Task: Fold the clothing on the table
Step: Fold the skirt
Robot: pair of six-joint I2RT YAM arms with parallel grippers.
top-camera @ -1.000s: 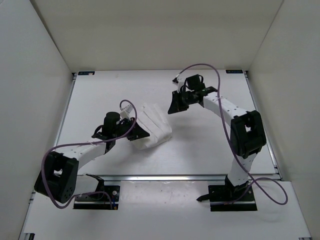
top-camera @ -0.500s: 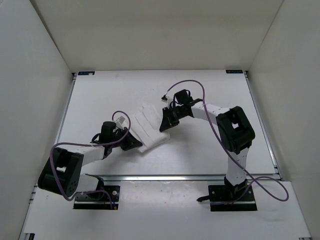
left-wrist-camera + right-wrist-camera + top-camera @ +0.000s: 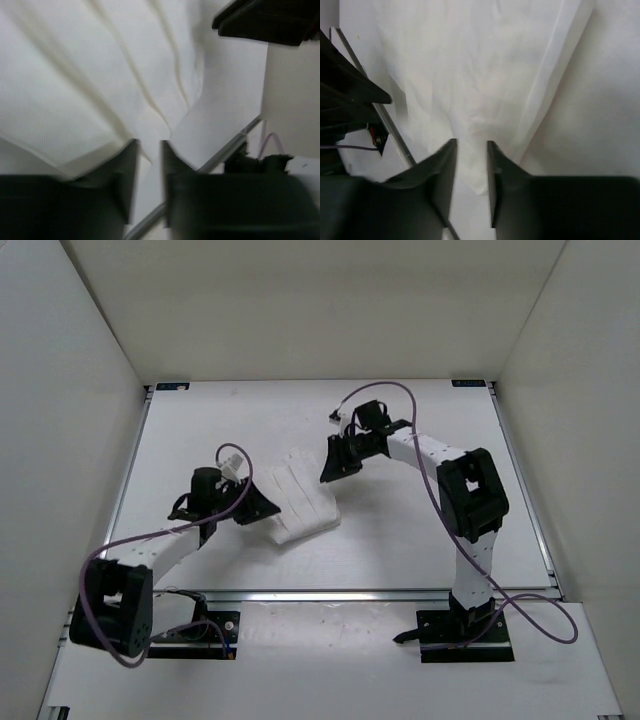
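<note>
So the clothing (image 3: pixel 302 500) is lying creased and bunched in the middle of the table (image 3: pixel 430 530), a bit left of centre in the top view. Your left claw (image 3: pixel 262 508) sits right at its lower-left edge, fingers just a crack apart with nothing pinched between them. Your right claw (image 3: pixel 334 460) is at the upper-right corner of the clothing, same deal: narrow gap, white fabric showing through it, no grab.

No legible text, label, brand, number or sign on any surface in view.
</note>
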